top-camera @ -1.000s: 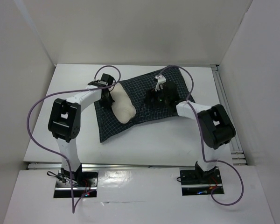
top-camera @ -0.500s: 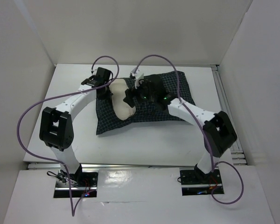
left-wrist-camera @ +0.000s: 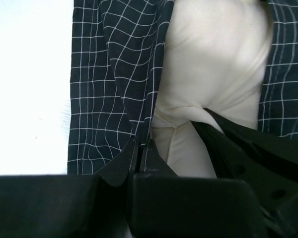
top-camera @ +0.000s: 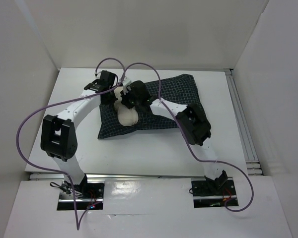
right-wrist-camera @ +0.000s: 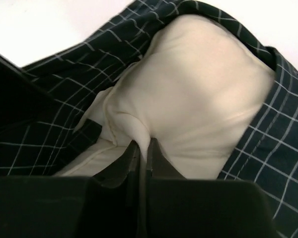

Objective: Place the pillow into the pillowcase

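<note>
One pillow (top-camera: 127, 115) sticks out of one pillowcase (top-camera: 171, 106) at 9 o'clock; table (top-camera: 154, 153) margin widest toward 9. Left gripper (left-wrist-camera: 139, 148) pinches pillowcase edge; right gripper (right-wrist-camera: 143, 148) grips pillow.

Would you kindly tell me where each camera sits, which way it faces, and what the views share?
Top external: above and behind, looking down at the table; left arm and right arm show.
Left wrist: faces down past the left fingers, pinching the pillowcase edge.
Right wrist: faces down past the right fingers, pinching the pillow.
Shared: every view shows the pillow in the pillowcase mouth.
</note>
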You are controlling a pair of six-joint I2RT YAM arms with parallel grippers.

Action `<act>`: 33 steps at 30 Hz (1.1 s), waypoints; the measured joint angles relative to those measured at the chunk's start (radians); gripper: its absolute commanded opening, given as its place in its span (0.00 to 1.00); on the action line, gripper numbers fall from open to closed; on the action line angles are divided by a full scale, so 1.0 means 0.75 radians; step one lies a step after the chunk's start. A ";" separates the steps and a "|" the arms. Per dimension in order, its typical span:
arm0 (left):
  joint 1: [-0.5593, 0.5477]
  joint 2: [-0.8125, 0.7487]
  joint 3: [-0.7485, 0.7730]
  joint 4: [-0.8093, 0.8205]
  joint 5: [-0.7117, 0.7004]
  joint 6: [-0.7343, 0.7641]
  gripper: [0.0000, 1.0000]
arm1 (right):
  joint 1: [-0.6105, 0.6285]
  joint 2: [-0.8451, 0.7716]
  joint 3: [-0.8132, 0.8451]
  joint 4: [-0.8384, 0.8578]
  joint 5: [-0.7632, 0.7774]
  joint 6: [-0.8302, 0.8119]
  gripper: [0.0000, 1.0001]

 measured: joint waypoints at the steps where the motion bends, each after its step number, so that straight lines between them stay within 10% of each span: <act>1: 0.005 -0.008 0.000 0.002 -0.004 0.003 0.00 | 0.005 0.001 0.003 0.001 0.030 0.010 0.00; 12: 0.140 0.012 0.223 -0.157 0.160 0.005 0.00 | -0.053 -0.406 -0.540 0.235 0.038 0.106 0.00; 24: 0.065 -0.095 0.268 -0.105 0.202 0.173 0.00 | 0.026 -0.034 -0.130 0.174 0.084 0.232 0.00; 33: -0.030 -0.408 -0.157 -0.014 0.036 0.087 0.00 | -0.076 -0.075 -0.149 0.062 0.036 0.752 0.00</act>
